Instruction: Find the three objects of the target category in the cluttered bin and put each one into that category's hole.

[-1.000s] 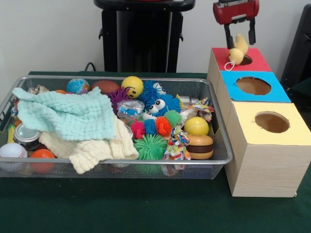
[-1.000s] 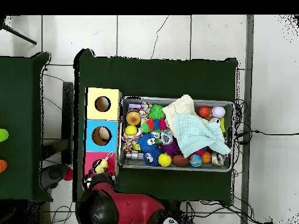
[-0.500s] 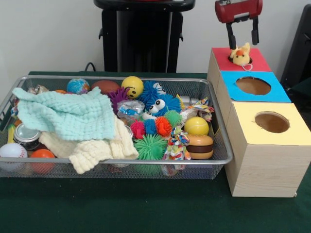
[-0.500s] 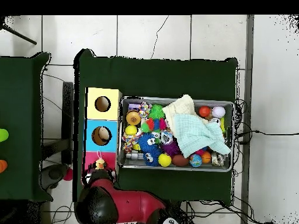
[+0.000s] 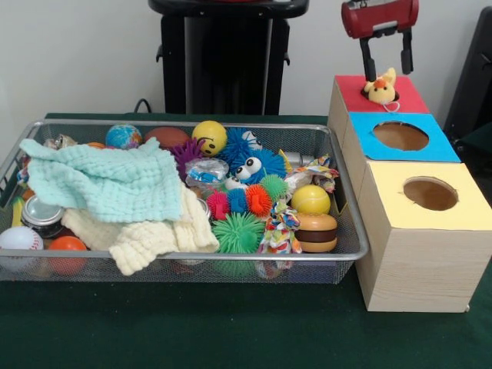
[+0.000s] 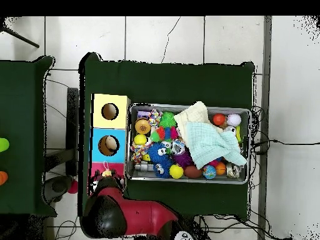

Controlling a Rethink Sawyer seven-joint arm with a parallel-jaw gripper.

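So the end effector has let go. A second ago it had the little yellow plush chick pinched over the red box; now its fingers are spread and empty, and it's lifted a bit above the box. The chick is sitting in the red box's hole with its head and ears poking out above the rim and its little white loop lying on the red top. It hasn't budged in the last half second, so I'd guess it's wedged or resting on the edge rather than dropped through, though from this angle I honestly can't tell how deep it sits.

From overhead the arm covers most of that box, and only a speck of the chick peeks out.

What that means: this one is basically delivered, but maybe not fully in. A nudge down might be needed. The blue box already has something pale in its hole in the overhead view, and the yellow box looks empty.

Next up is nudging the chick down into the red box, then going back to the wire bin on the tabletop and digging for more targets. The two cloths hide a good chunk of it.
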